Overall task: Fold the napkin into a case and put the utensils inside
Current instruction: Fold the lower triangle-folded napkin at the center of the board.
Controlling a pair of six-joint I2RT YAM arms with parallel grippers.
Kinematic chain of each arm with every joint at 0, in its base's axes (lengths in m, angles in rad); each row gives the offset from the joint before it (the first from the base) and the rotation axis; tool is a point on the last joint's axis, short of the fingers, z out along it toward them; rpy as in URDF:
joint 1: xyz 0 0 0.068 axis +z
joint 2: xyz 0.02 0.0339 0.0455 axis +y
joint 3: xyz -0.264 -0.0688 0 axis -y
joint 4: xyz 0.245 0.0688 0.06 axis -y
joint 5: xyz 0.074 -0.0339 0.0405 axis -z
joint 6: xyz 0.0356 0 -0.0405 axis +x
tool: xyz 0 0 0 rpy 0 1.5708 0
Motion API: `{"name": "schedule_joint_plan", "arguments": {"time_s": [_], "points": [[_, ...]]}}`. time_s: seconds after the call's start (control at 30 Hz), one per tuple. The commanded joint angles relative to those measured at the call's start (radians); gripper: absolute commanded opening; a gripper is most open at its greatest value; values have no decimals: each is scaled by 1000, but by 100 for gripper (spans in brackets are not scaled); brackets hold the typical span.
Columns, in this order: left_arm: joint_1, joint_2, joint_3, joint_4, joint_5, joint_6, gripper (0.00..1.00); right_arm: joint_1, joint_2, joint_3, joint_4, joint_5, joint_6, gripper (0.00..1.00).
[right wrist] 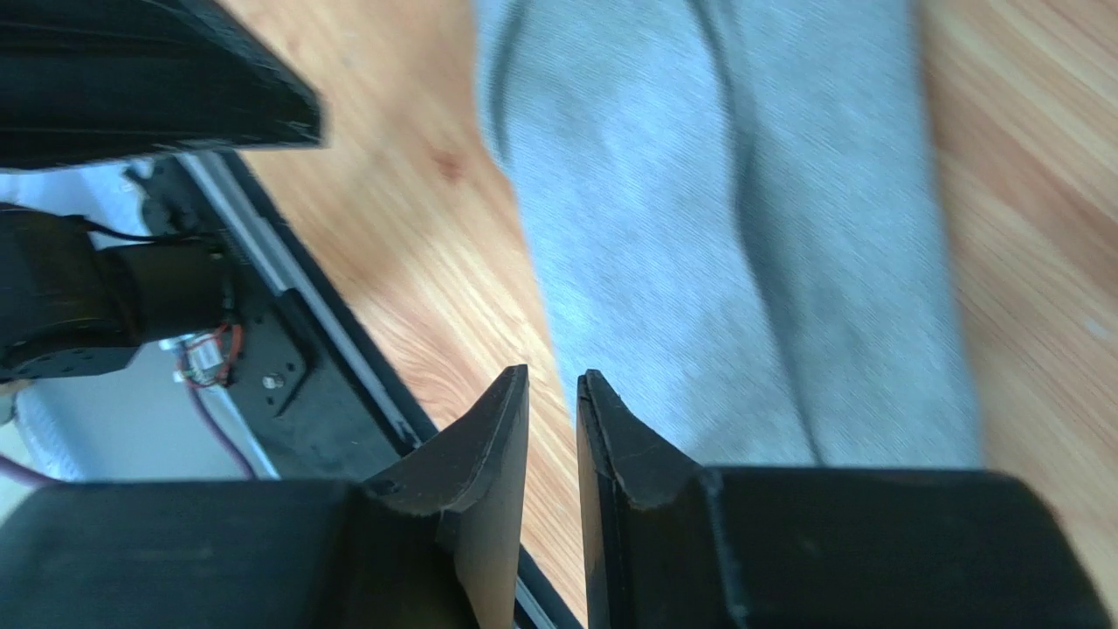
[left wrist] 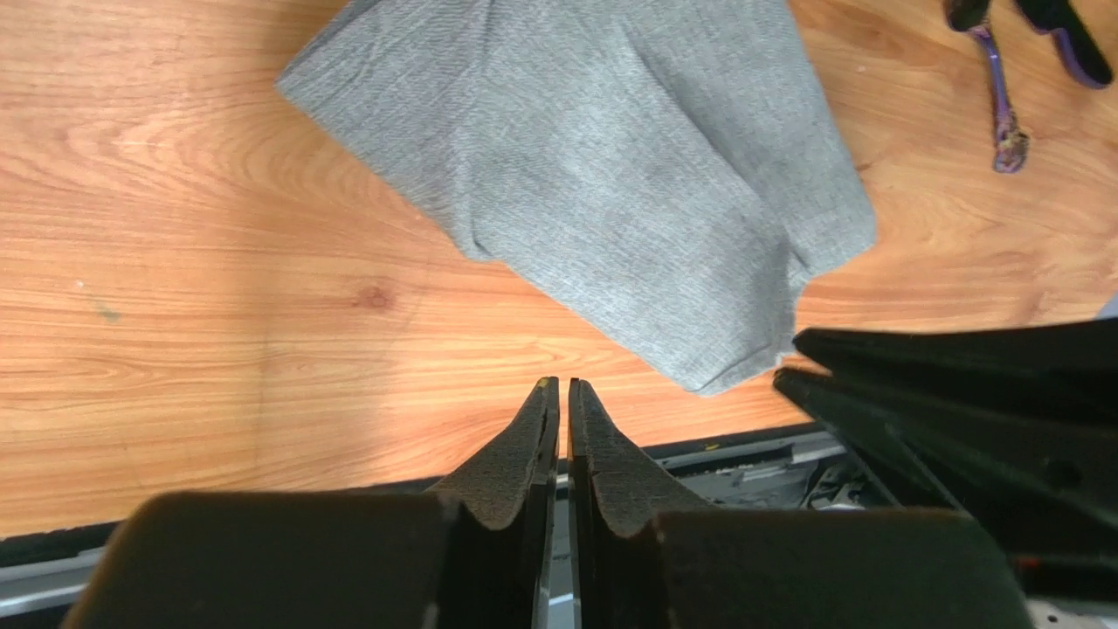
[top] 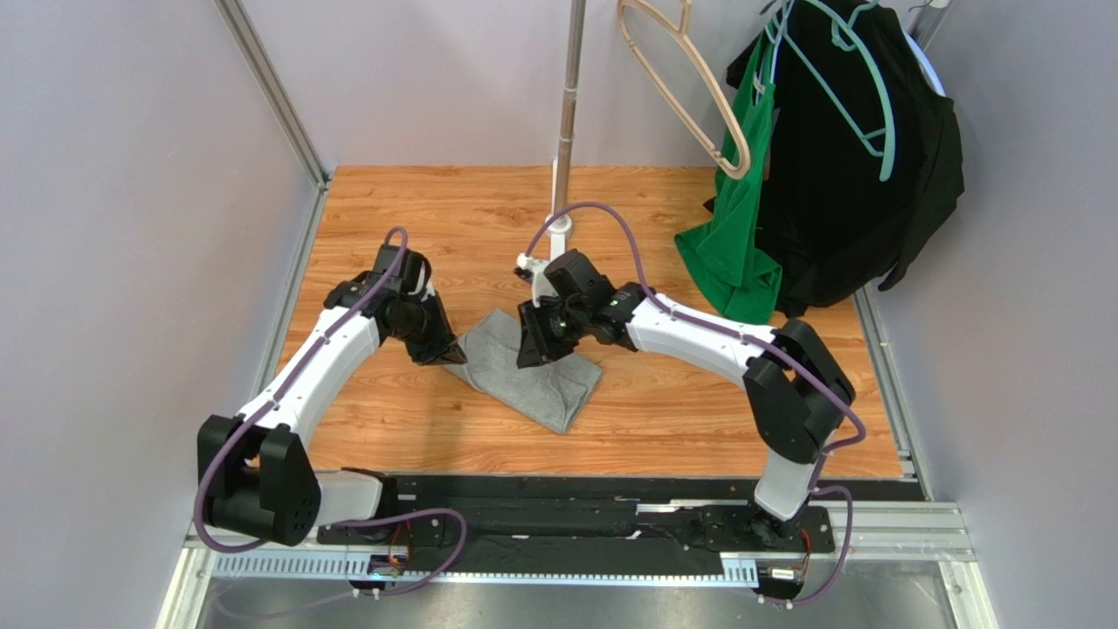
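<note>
The top view looks down from behind the arms; both wrist views look closely at the same napkin (left wrist: 617, 184).

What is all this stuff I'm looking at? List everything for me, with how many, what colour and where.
napkin: one, heather grey, folded in layers, lying on the table between the two arms
utensils: dark purple pieces, on the wood beyond the napkin, seen in the left wrist view only; number unclear
table: one, light wood
pole: one, metal, upright at the back
hangers: one beige, at least two teal, at the back right
green garment: one, hanging back right
black garment: one, hanging beside the green
left end effector: black, nearly closed, holding nothing
right end effector: black, slightly apart, holding nothing
</note>
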Motion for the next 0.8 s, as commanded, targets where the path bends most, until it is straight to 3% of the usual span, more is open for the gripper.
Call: {"name": "schedule_joint_plan", "arguments": {"time_s": [0.0,0.2,0.37,0.57,0.77], "points": [[28,30,-21,6,8,58,12,6,96,61,-11,-82,-2,22],[50,92,-53,83,66,27,17,-23,47,-132,36,-12,-5,17],[51,167,-41,138,53,20,21,8,-27,-247,88,-53,32,15],[13,204,22,151,68,10,29,-58,-93,-181,87,-79,38,18],[-140,252,28,207,65,-60,19,-144,11,-75,21,-39,-26,19]]}}
